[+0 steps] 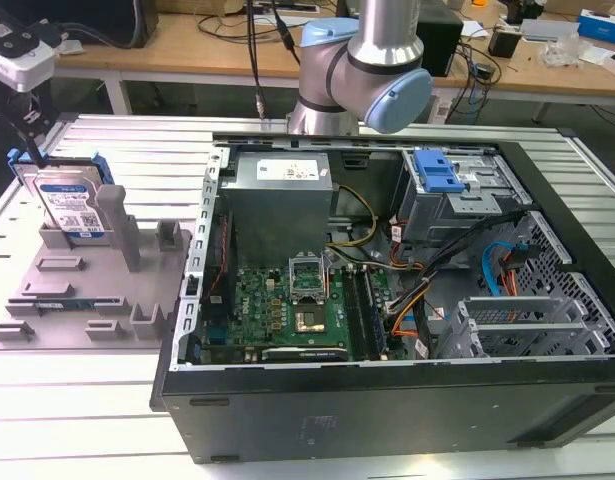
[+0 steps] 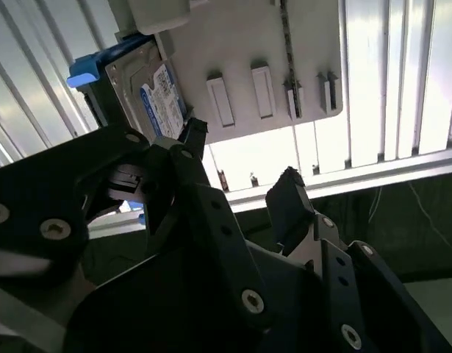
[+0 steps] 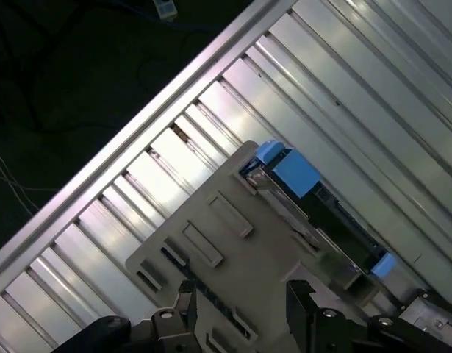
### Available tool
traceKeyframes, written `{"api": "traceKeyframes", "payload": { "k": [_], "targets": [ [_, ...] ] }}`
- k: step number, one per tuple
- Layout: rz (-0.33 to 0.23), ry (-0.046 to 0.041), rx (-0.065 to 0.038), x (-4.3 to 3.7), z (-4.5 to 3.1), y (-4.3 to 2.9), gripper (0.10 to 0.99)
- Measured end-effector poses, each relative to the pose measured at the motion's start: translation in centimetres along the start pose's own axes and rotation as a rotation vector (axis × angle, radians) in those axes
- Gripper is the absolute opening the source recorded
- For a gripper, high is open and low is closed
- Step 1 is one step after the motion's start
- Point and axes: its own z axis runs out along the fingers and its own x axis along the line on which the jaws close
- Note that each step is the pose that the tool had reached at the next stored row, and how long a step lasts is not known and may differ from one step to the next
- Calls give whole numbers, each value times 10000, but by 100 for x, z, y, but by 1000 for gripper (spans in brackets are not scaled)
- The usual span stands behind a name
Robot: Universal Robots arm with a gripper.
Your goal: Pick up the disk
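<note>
Claw (image 2: 240, 154), jaws spread wide, hovers near the disk (image 2: 148, 88) without touching.

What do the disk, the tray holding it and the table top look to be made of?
Disk: seemingly metal casing, dull silver-grey, with a paper-like white-and-blue label; side rails look like glossy blue plastic. Tray: likely matte grey plastic, uniform moulded posts. Table: probably aluminium, bright ribbed slats reflecting light.

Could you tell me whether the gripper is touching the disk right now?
Apart. In the first wrist view the open gripper hangs over the tray, and bare tray surface separates its fingertips from the disk.
</note>
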Motion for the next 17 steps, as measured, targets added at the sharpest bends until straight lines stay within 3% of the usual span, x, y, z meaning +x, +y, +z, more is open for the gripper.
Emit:
{"api": "traceKeyframes", "payload": {
  "k": [13,17],
  "targets": [
    [-3151,61,120,0,52,-2,600],
    [-3732,29,194,0,53,-1,600]
  ]
}}
